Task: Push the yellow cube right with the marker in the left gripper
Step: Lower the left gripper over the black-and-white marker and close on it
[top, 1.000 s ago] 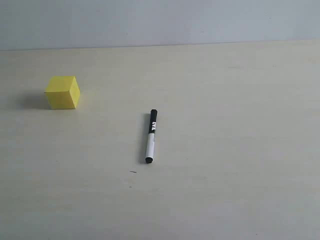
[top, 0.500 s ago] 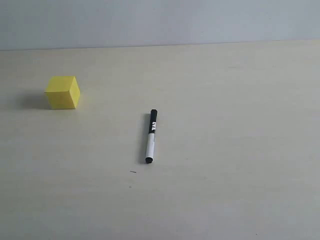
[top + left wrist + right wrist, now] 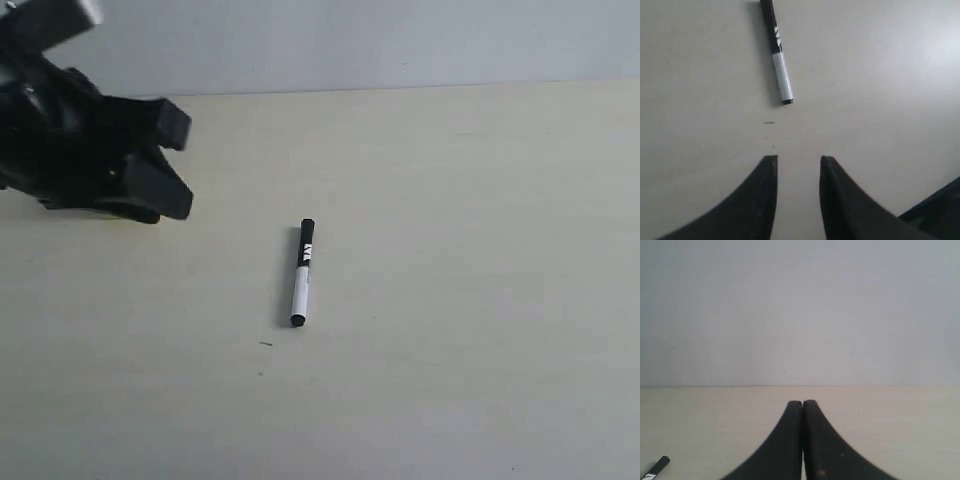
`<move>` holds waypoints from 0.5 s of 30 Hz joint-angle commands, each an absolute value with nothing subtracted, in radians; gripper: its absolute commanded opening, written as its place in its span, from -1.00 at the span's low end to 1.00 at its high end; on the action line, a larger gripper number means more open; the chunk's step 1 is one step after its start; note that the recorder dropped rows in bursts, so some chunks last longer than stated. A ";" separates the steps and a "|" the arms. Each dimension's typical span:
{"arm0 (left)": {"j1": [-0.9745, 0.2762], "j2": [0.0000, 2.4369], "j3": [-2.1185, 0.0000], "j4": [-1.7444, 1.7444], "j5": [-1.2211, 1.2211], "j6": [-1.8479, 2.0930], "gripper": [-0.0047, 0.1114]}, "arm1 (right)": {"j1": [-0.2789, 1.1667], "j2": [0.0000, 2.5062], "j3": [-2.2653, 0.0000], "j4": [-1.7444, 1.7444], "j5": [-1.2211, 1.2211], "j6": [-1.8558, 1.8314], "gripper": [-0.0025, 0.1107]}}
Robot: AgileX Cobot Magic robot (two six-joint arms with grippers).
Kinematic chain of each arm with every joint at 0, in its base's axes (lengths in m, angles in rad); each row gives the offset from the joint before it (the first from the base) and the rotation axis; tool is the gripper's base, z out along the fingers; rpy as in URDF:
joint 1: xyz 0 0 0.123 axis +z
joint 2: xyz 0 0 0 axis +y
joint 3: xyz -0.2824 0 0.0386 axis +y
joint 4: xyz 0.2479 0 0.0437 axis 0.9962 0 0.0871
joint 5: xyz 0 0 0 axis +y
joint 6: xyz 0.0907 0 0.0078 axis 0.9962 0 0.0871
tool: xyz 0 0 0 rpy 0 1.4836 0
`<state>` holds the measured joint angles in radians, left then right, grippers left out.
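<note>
The table (image 3: 480,300) is a pale cream, matte surface that meets a plain grey-blue wall (image 3: 400,40) along its 12 o'clock edge. The marker (image 3: 301,272) lies flat on it, a little toward 9 o'clock from the middle, with its black cap pointing to 12 o'clock and its white barrel to 6 o'clock. A tiny dark speck (image 3: 265,343) sits on the surface near the barrel's end, at about 7 o'clock from it.
</note>
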<state>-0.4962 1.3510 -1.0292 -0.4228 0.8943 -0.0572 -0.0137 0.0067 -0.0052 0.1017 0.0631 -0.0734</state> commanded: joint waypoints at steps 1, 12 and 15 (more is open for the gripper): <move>-0.605 1.543 -1.153 -0.202 1.019 -0.274 -0.39 | -0.019 0.000 0.000 0.101 0.059 -0.077 -0.96; -0.746 1.780 -1.238 -0.268 0.818 -0.413 -0.39 | -0.019 0.000 0.000 0.101 0.055 -0.077 -0.96; -0.746 1.831 -1.291 -0.287 0.893 -0.411 -0.34 | -0.019 0.000 0.000 0.101 0.058 -0.077 -0.96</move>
